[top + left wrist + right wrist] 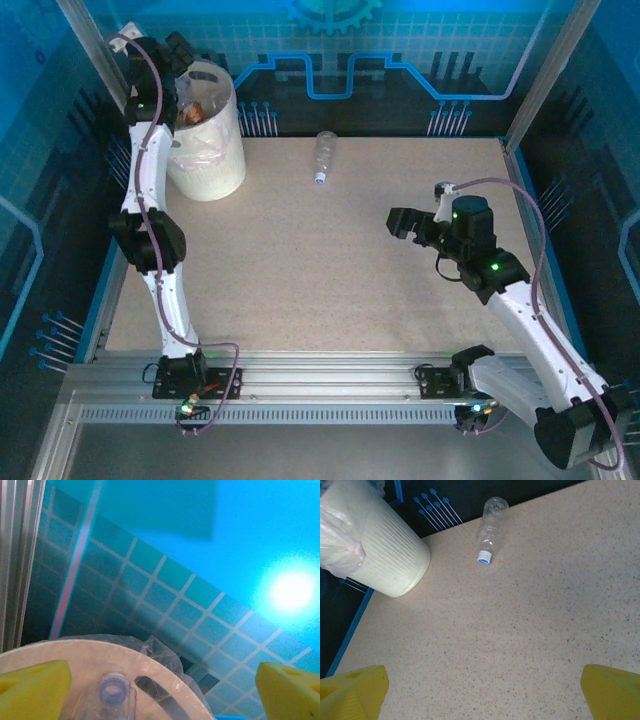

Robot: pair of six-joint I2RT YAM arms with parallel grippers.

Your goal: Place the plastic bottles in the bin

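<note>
Release over the bin [212, 165]: my left claw [162, 695] stands spread above the lined rim, a clear bottle [114, 694] loose beneath it, cap end up. I'd let it drop clear before lifting away. One blue-capped bottle [322, 157] lies on its side on the surface [330, 270] near the far edge, right of the bin. My right claw [482, 695] hangs spread, well short of it.

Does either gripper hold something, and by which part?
Nothing is held. Left gripper and right gripper are open; a clear plastic bottle sits free below the left fingers.
</note>
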